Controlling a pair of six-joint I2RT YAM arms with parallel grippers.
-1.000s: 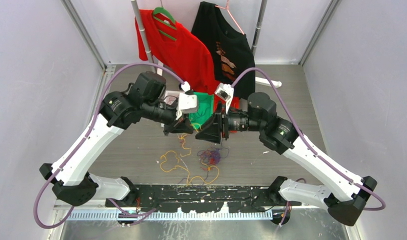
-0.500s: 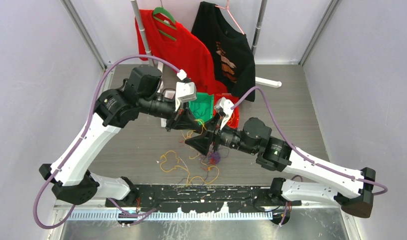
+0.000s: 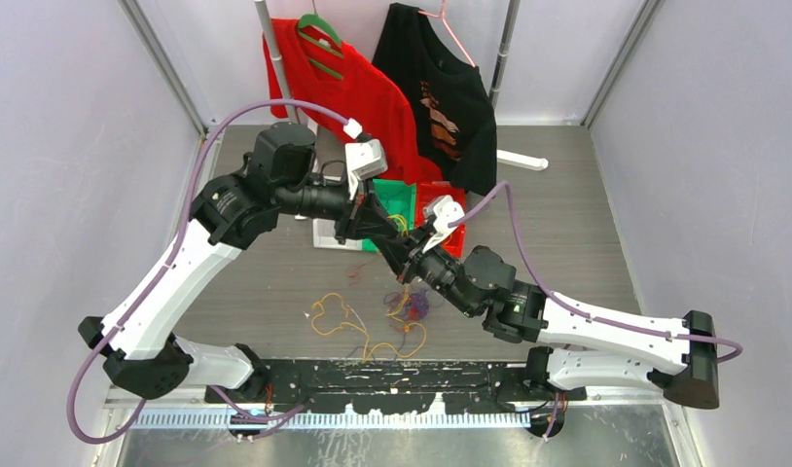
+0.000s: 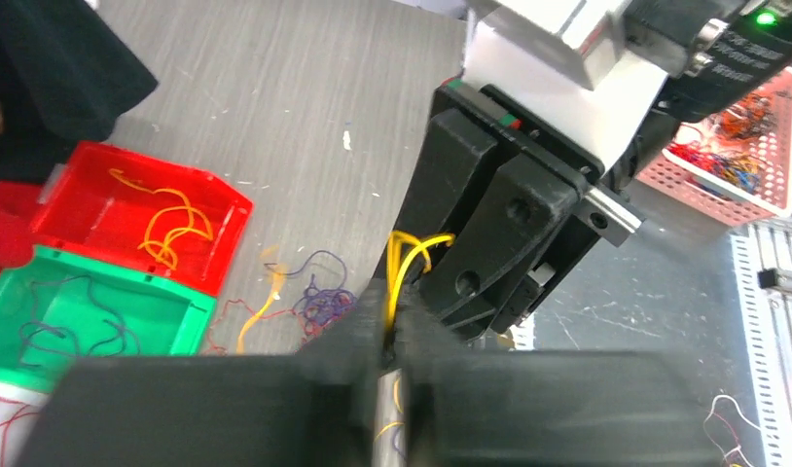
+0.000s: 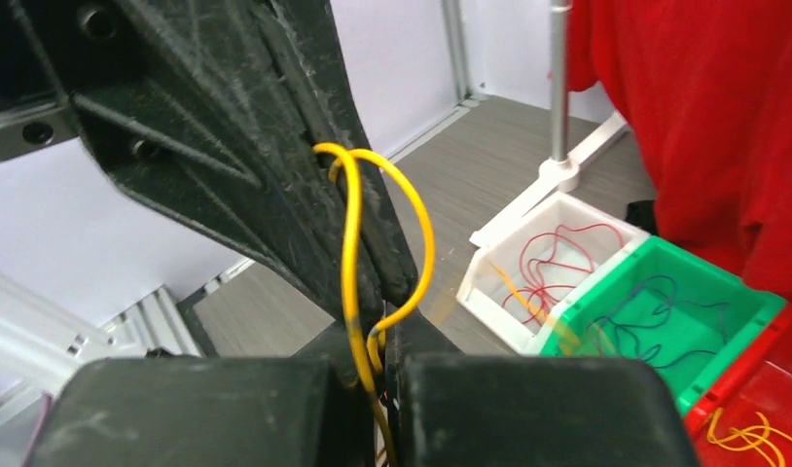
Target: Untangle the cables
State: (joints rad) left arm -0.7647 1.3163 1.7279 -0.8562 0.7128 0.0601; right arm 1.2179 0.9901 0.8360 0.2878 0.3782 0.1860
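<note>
Above the grey counter [image 3: 587, 224], my two arms meet tip to tip over a single yellow cable [image 5: 349, 233]. The left gripper [image 4: 392, 329] has its jaws clenched on the strand. The right gripper [image 5: 382, 341] has its jaws clamped on the same strand just beside it, and a short loop bows out between the two.

Below them on the counter, nearer the arms' bases, lies the loose heap of cables [image 3: 410, 304], purple and red knotted together. Yellow-orange strands [image 3: 330, 312] curl out to its left.

Beyond the grippers I see three small bins side by side: a white bin [image 5: 494, 302] with red strands in it, a green bin [image 5: 723, 302] with dark blue ones, and a red bin [image 4: 90, 195] with yellow-orange ones. The left wrist view also shows a pink mesh basket [image 4: 713, 192] off to one side, holding a mixed tangle.

A red shirt [image 3: 348, 92] and a black shirt [image 3: 441, 92] hang at the back.
</note>
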